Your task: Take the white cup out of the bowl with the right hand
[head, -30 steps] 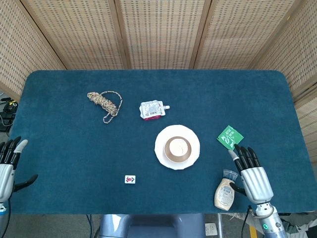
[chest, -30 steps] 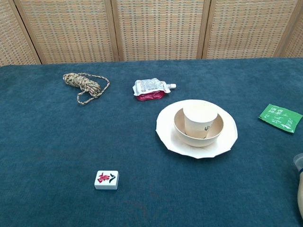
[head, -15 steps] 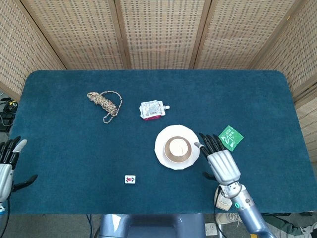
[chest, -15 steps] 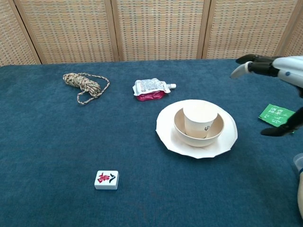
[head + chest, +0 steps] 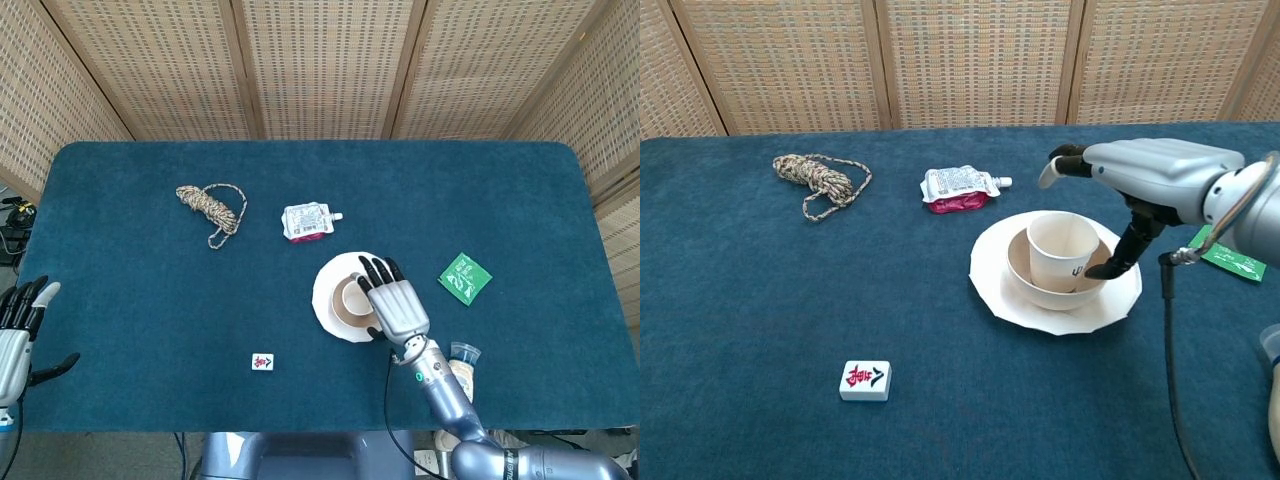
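Note:
The white cup (image 5: pixel 1064 250) stands upright inside a cream bowl (image 5: pixel 1030 281) that sits on a white plate (image 5: pixel 992 285). In the head view the cup (image 5: pixel 352 295) is half hidden by my right hand (image 5: pixel 393 305). My right hand (image 5: pixel 1145 180) hovers over the cup's right side, fingers stretched out above it and thumb (image 5: pixel 1126 256) hanging down beside the cup's right wall; it holds nothing. My left hand (image 5: pixel 17 330) rests open at the table's left front edge, far from the bowl.
A coiled rope (image 5: pixel 212 207) lies at the back left. A red-and-white pouch (image 5: pixel 308 221) sits just behind the plate. A green packet (image 5: pixel 465 277) lies right of the plate. A mahjong tile (image 5: pixel 263 361) and a small bottle (image 5: pixel 462 365) lie near the front.
My right hand has swept from the front right, past the green packet, leftward to hover over the cup and bowl. The cup, the bowl and my left hand have stayed in place.

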Controlling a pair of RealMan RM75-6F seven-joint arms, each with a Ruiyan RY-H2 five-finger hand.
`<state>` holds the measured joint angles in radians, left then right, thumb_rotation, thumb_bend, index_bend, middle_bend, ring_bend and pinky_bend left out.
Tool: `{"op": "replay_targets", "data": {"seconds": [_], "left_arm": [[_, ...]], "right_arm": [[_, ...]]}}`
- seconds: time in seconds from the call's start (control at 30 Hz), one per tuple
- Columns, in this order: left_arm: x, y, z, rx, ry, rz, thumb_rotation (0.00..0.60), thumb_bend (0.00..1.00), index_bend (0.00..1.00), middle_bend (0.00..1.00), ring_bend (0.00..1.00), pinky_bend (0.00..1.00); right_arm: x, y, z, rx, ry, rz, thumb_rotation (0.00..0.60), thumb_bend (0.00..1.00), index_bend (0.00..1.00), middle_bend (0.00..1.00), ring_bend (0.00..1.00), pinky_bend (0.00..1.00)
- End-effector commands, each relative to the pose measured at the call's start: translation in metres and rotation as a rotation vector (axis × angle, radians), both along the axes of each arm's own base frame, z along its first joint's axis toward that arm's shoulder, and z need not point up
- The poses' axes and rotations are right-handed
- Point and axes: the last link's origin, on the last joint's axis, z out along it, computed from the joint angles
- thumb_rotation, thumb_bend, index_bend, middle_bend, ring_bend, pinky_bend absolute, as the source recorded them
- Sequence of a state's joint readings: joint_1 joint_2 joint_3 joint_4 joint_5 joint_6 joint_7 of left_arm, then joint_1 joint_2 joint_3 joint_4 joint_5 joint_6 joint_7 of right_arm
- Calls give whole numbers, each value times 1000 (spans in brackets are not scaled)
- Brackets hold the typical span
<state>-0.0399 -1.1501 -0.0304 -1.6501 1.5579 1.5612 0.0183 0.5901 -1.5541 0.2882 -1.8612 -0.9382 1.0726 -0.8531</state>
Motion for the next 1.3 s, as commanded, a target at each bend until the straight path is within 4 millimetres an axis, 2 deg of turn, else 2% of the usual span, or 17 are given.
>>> {"op": "replay_targets", "data": {"seconds": [0.03, 0.43, 0.6, 0.77, 1.07, 1.17, 1.3], "left_arm": [[0, 0, 0, -3, 0, -1, 600, 25, 0, 0, 0, 0], [0, 1, -2, -11, -3, 0, 600, 24, 0, 0, 0, 0], [0, 1, -2, -11, -4, 0, 600, 25, 0, 0, 0, 0], [0, 1, -1, -10, -8, 0, 600, 24, 0, 0, 0, 0], [-1, 1, 1, -5, -15, 3, 600, 25, 0, 0, 0, 0], [-1, 1, 2, -4, -15, 2, 600, 25, 0, 0, 0, 0], [-1, 1, 2, -1, -13, 4, 600, 24, 0, 0, 0, 0]], "right_arm": [[7, -9, -10, 3, 26, -16, 600, 359, 195, 0, 0, 29], [11, -23, -22, 2, 92, -47, 600, 415, 249, 0, 0, 33], [10, -23, -24, 3, 110, -50, 600, 455, 338, 33, 0, 42], [20, -21, -20, -21, 91, -31, 600, 461, 402, 63, 0, 54], [38, -21, 3, -85, 54, 19, 600, 457, 425, 65, 0, 60], [44, -23, 16, -119, 35, 33, 600, 451, 424, 64, 0, 60], [48, -31, 44, -218, 10, 48, 600, 445, 424, 63, 0, 60]]}}
